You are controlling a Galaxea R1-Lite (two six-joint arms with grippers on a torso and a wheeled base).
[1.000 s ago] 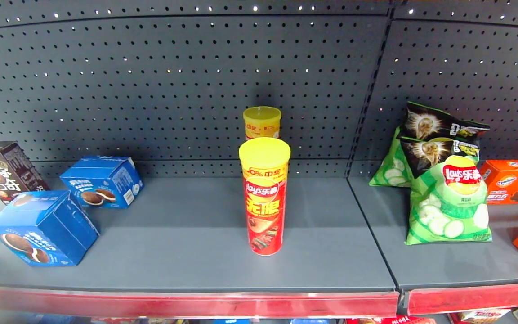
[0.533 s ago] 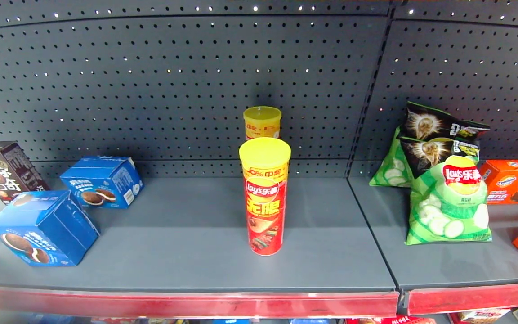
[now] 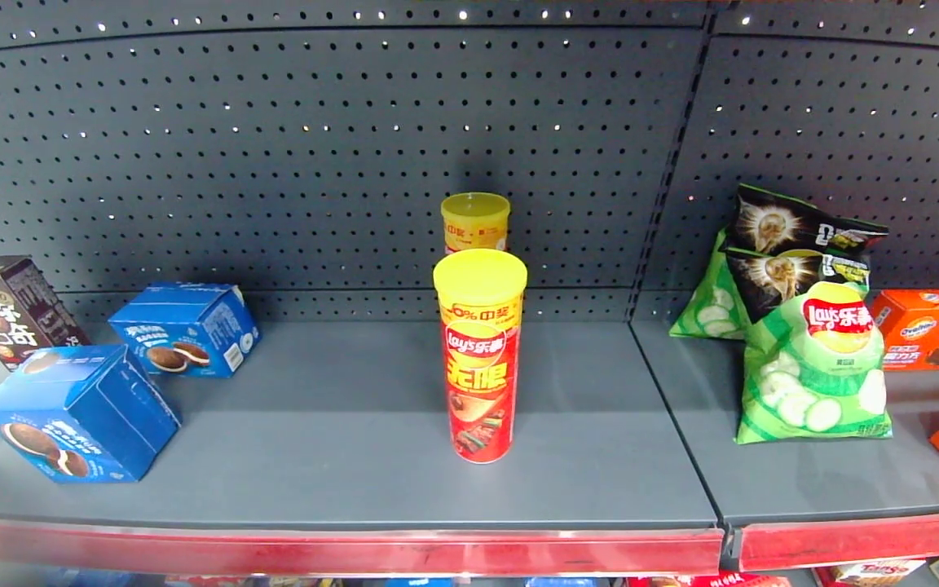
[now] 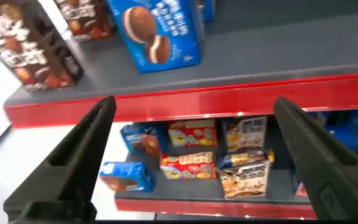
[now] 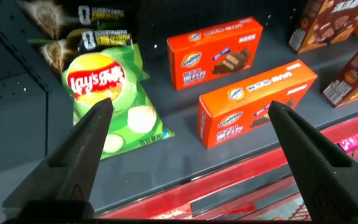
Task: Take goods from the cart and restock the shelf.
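A red chip can with a yellow lid (image 3: 479, 356) stands upright in the middle of the grey shelf (image 3: 339, 456), and a second can (image 3: 475, 222) stands behind it near the pegboard. My left gripper (image 4: 194, 112) is open and holds nothing; it hangs in front of the shelf's red front edge (image 4: 197, 99), below the blue cookie box (image 4: 157, 31). My right gripper (image 5: 191, 112) is open and holds nothing; it faces the green chip bag (image 5: 114, 99) and two orange boxes (image 5: 257, 99) on the shelf's right section.
Blue cookie boxes (image 3: 82, 412) and a dark box (image 3: 5, 310) lie at the shelf's left. Green and black chip bags (image 3: 804, 326) and orange boxes (image 3: 930, 326) fill the right section. A lower shelf with snack packs (image 4: 197, 158) sits beneath the red edge.
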